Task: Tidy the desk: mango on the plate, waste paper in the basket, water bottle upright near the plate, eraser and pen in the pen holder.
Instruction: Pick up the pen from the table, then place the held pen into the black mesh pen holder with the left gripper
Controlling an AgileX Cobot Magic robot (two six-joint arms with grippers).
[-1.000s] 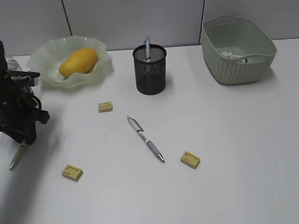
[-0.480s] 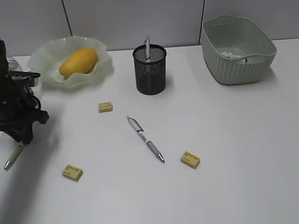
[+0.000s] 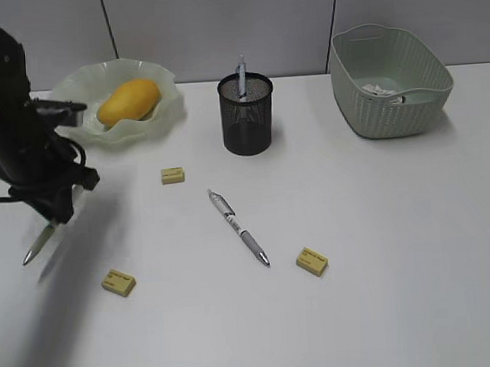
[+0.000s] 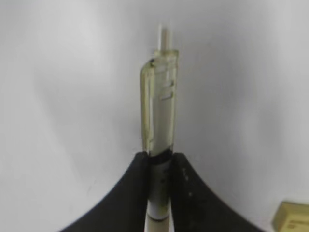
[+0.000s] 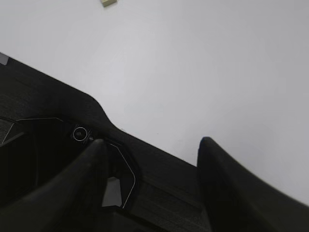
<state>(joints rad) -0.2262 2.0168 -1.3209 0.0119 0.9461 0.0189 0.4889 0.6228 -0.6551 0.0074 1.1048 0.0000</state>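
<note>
Lifted off the desk [image 3: 381, 225] since a second ago, the left gripper [image 4: 159, 162] clamps a clear-barrelled pen [image 3: 42, 243] (tip slanting down-left); the right gripper [image 5: 152, 159] stands apart, empty, over the white tabletop.

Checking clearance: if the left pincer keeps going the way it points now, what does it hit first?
Likely the bare desk. The left pincer points down, shut on a pen whose tip would touch first; height above the surface is unclear.
</note>
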